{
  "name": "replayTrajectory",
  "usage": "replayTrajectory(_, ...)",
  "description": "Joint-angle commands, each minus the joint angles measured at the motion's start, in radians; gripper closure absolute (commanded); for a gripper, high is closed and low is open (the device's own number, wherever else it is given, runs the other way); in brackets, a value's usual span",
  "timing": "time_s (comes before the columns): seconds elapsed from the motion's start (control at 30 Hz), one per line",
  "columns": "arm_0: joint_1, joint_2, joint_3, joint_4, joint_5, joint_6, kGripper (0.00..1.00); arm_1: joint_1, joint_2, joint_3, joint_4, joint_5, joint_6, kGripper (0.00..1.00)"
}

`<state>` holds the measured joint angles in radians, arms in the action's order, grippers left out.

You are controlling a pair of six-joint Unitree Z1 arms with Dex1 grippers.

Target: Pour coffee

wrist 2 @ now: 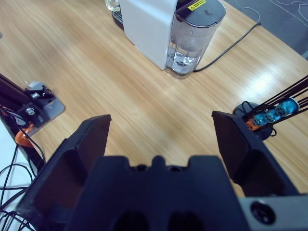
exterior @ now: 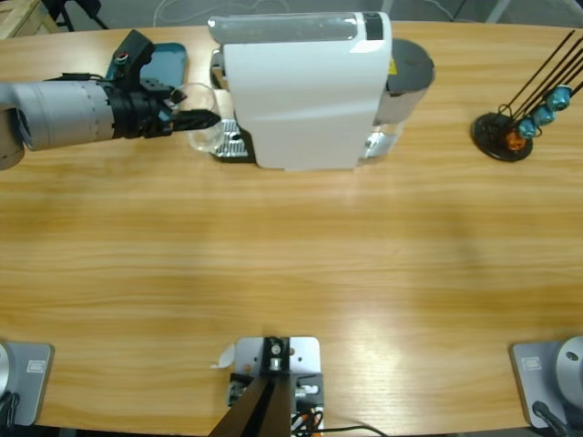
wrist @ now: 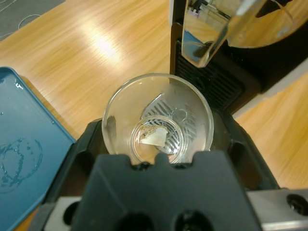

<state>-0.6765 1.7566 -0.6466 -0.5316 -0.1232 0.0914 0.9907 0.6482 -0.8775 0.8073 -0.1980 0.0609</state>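
The table fills the high view, long and wooden. At its far edge a white coffee machine is seen, with a clear water tank at its back, a black cable trailing from it in the right wrist view. The left arm is stretched in from the left edge, level with the machine's front. Behind that arm a blue tray is laid flat, faint water rings marked on it. Far right, a black capsule stand is set well apart from the machine, blue and orange capsules hung on its wires.

The left gripper is closed around a clear glass, one jaw on each side, the glass held upright just in front of the machine's drip grille. The coffee itself cannot be made out: only a pale speck is seen at the glass's base, and no brown pool is visible.

The right gripper is held high over the table, jaws spread wide, nothing between them.
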Motion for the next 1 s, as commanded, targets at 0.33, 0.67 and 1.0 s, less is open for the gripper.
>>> replayTrajectory(0.33, -0.018, 0.119, -0.058, 0.0, -0.044, 0.002, 0.754, -0.023, -0.023, 0.035, -0.002, 0.015, 0.013, 0.092)
replayTrajectory(0.67, -0.03, 0.111, -0.045, 0.001, -0.016, 0.004, 0.0, -0.024, -0.021, 0.036, -0.002, 0.015, 0.013, 0.092)
replayTrajectory(1.0, -0.031, 0.067, -0.017, 0.002, 0.008, 0.014, 0.0, -0.027, -0.02, 0.04, -0.008, 0.019, 0.013, 0.092)
